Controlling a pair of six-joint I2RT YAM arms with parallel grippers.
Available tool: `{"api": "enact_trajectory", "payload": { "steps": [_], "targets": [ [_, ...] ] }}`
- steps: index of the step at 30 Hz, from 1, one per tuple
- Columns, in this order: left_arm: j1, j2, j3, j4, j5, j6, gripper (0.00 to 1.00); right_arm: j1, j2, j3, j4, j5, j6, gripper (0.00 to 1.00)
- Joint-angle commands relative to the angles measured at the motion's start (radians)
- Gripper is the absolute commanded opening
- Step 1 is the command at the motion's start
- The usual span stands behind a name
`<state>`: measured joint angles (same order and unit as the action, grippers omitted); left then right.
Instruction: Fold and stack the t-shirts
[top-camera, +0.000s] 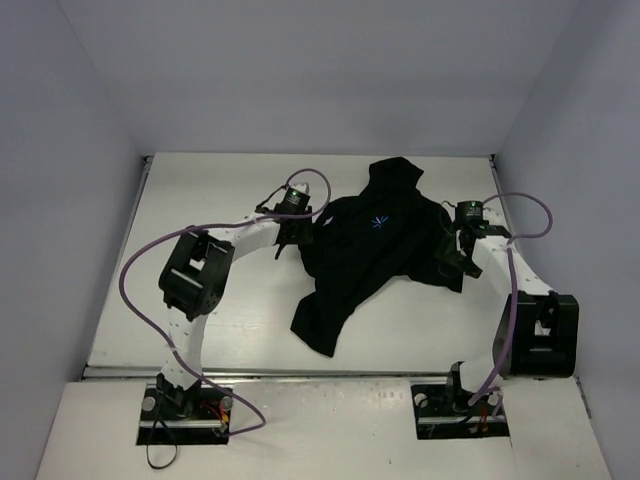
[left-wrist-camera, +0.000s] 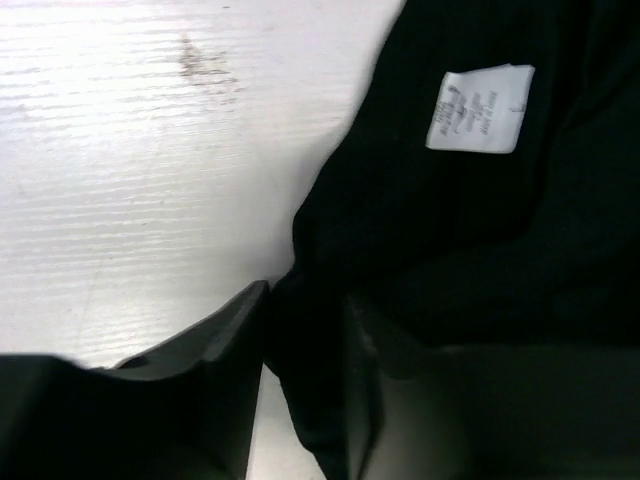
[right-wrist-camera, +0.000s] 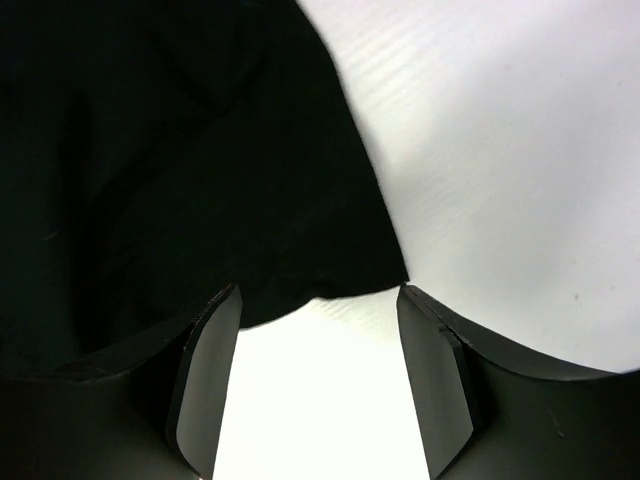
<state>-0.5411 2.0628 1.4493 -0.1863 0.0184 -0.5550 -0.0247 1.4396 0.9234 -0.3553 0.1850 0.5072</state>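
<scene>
One black t-shirt (top-camera: 370, 255) lies crumpled mid-table, its light-blue logo (top-camera: 379, 222) facing up. At the shirt's left edge, my left gripper (top-camera: 291, 232) is closing its jaws on a fold. In the left wrist view the dark cloth (left-wrist-camera: 480, 250) fills the narrow gap of that gripper (left-wrist-camera: 308, 310), and a white care label (left-wrist-camera: 480, 108) shows further in. My right gripper (top-camera: 452, 262) is at the shirt's right edge. From the right wrist camera this gripper (right-wrist-camera: 320, 300) stands open, with the hem of the cloth (right-wrist-camera: 180, 150) just at its fingertips and bare table between the fingers.
The white table (top-camera: 200, 190) is walled by pale panels at the back and both sides. Purple cables (top-camera: 140, 275) loop beside each arm. One sleeve (top-camera: 395, 172) reaches toward the back wall, and a lower corner (top-camera: 318, 330) trails toward the near edge.
</scene>
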Motion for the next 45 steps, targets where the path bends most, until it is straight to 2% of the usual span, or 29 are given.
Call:
{"api": "enact_trajectory", "payload": {
  "steps": [1, 3, 4, 6, 8, 11, 12, 13, 21, 27, 28, 30, 31, 32, 34, 36, 40, 43, 45],
  "targets": [
    [0.001, -0.027, 0.014, 0.016, -0.04, 0.006, 0.18, -0.017, 0.119, 0.008, 0.016, -0.009, 0.051, 0.64],
    [0.001, -0.03, 0.019, 0.007, -0.056, 0.015, 0.04, -0.017, 0.15, 0.005, 0.02, -0.023, 0.056, 0.65],
    [0.002, -0.033, 0.021, 0.005, -0.064, 0.018, 0.0, -0.017, 0.163, 0.002, 0.022, -0.028, 0.058, 0.65],
    [0.008, -0.045, 0.02, 0.0, -0.079, 0.031, 0.0, -0.017, 0.196, -0.018, 0.03, -0.036, 0.064, 0.68],
    [0.024, -0.06, 0.018, -0.007, -0.089, 0.038, 0.0, -0.017, 0.223, -0.036, 0.041, -0.039, 0.063, 0.63],
    [0.079, -0.103, -0.001, -0.02, -0.089, 0.034, 0.0, -0.017, 0.246, -0.033, 0.045, -0.011, 0.055, 0.17],
    [0.117, -0.131, -0.016, -0.019, -0.087, 0.034, 0.0, -0.017, 0.246, -0.018, 0.043, 0.012, 0.044, 0.05],
    [0.154, -0.159, -0.027, -0.023, -0.085, 0.038, 0.0, -0.017, 0.244, 0.004, 0.041, 0.036, 0.029, 0.0],
    [0.408, -0.343, -0.039, -0.116, -0.123, 0.18, 0.0, -0.021, 0.203, 0.293, -0.051, 0.191, -0.099, 0.0],
    [0.463, -0.343, 0.018, -0.134, -0.156, 0.288, 0.01, -0.029, 0.256, 0.414, -0.074, 0.172, -0.126, 0.03],
    [0.467, -0.321, 0.031, -0.14, -0.157, 0.291, 0.09, -0.029, 0.274, 0.428, -0.074, 0.159, -0.128, 0.03],
    [0.474, -0.279, 0.085, -0.168, -0.144, 0.289, 0.41, -0.029, 0.312, 0.442, -0.075, 0.118, -0.119, 0.05],
    [0.474, -0.265, 0.107, -0.177, -0.135, 0.287, 0.52, -0.029, 0.317, 0.443, -0.074, 0.104, -0.115, 0.07],
    [0.474, -0.263, 0.108, -0.191, -0.123, 0.284, 0.53, -0.029, 0.324, 0.443, -0.074, 0.103, -0.114, 0.07],
    [0.469, -0.284, 0.114, -0.216, -0.068, 0.248, 0.68, -0.027, 0.338, 0.44, -0.074, 0.064, -0.113, 0.28],
    [0.444, -0.352, 0.076, -0.235, -0.053, 0.201, 0.76, -0.024, 0.35, 0.434, -0.074, 0.042, -0.122, 0.42],
    [0.36, -0.493, -0.024, -0.287, -0.079, 0.127, 0.78, -0.016, 0.335, 0.416, -0.073, 0.025, -0.121, 0.46],
    [0.167, -0.599, -0.21, -0.256, -0.096, -0.018, 0.72, -0.001, 0.274, 0.372, -0.073, 0.025, -0.116, 0.46],
    [0.093, -0.614, -0.313, -0.219, -0.1, -0.102, 0.6, 0.004, 0.24, 0.342, -0.07, 0.016, -0.109, 0.46]
  ]
}}
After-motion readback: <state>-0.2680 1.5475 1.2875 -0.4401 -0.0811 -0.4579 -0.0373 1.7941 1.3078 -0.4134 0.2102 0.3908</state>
